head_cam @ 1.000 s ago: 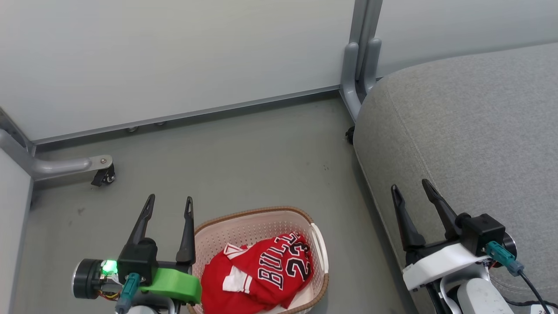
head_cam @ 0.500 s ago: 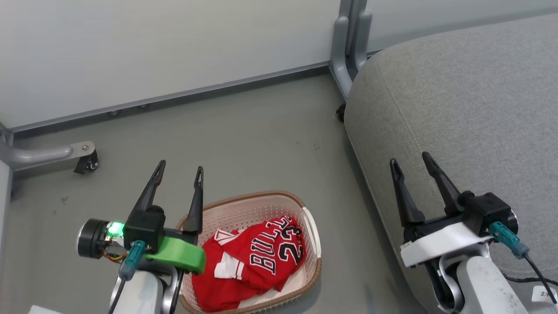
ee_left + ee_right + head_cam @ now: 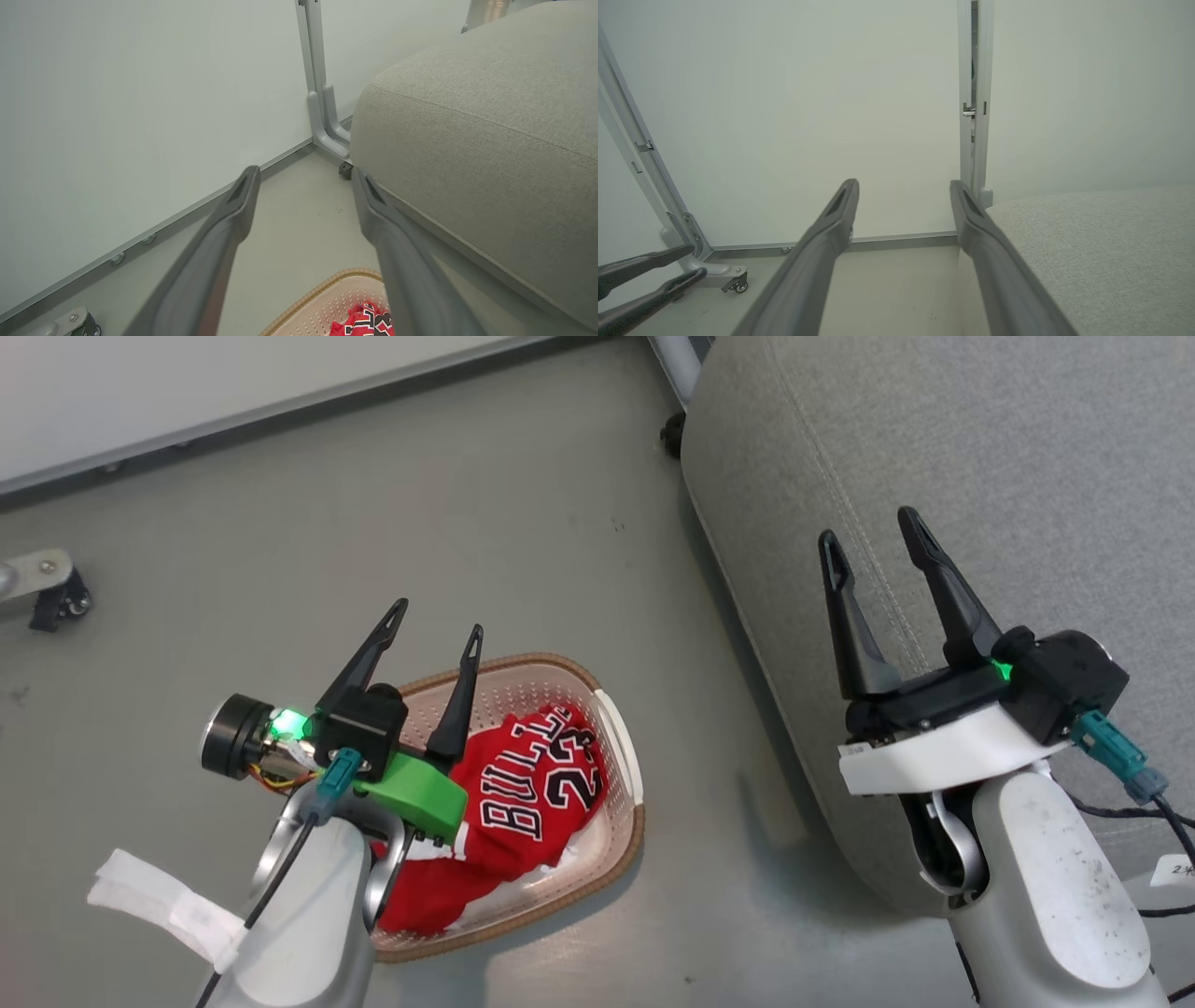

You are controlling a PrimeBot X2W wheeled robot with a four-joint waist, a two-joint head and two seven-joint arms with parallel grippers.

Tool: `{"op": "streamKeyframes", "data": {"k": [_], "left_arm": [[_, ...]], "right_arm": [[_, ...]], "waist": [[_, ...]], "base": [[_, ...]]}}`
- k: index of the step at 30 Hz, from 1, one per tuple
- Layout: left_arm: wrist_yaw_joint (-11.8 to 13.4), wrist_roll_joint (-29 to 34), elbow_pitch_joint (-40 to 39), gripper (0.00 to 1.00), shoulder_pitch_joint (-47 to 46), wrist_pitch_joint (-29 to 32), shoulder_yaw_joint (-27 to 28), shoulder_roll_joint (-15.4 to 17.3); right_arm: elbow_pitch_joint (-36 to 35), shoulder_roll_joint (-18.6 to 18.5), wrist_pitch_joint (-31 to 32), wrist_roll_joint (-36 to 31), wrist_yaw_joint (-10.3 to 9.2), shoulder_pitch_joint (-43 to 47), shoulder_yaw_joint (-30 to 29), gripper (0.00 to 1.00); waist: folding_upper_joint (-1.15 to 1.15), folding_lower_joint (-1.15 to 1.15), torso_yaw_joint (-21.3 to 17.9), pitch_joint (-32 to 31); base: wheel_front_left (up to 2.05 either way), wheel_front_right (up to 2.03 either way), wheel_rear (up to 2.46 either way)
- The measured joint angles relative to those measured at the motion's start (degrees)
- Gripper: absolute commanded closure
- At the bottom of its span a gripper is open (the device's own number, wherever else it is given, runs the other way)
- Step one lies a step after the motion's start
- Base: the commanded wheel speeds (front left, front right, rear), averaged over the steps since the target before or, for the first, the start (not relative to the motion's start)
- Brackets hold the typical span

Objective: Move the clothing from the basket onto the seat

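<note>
Black left claw (image 3: 439, 618), green bracket (image 3: 415, 798), pale forearm (image 3: 1055, 882)

Bright, even, diffuse light from above in all 3 views. On the floor (image 3: 523, 523) the basket (image 3: 637, 831) and the seat (image 3: 1027, 448) cast soft, faint shadows. A green lamp (image 3: 289, 721) glows on the left gripper (image 3: 439, 619). In both wrist views the near fingers (image 3: 219, 252) are blurred, the wall panels (image 3: 831, 93) look pale and slightly washed, and the post (image 3: 626, 112) slants toward the edge

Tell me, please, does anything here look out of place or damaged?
One thing: a white strip like tape sticks out loose from the left forearm. The clothing lies crumpled but inside the basket, which stands upright on the floor.
</note>
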Motion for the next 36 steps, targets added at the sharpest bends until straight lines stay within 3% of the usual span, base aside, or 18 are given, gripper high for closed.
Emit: {"op": "streamKeyframes", "data": {"k": [18,36], "left_arm": [[-0.7,0.4,17.9,0.0,-12.9,0.0,-6.2,3.0],[-0.7,0.2,35.2,0.0,-24.9,0.0,-10.0,4.4]], "right_arm": [[-5.3,-0.1,0.0,1.4,0.01,-8.1,1.9,0.0],[-9.5,0.0,0.0,1.3,0.01,-12.1,3.9,0.0]], "waist": [[0.0,0.0,-7.5,16.9],[0.0,0.01,-11.2,32.2]], "base": [[0.0,0.0,0.0],[0.0,0.0,0.0]]}}
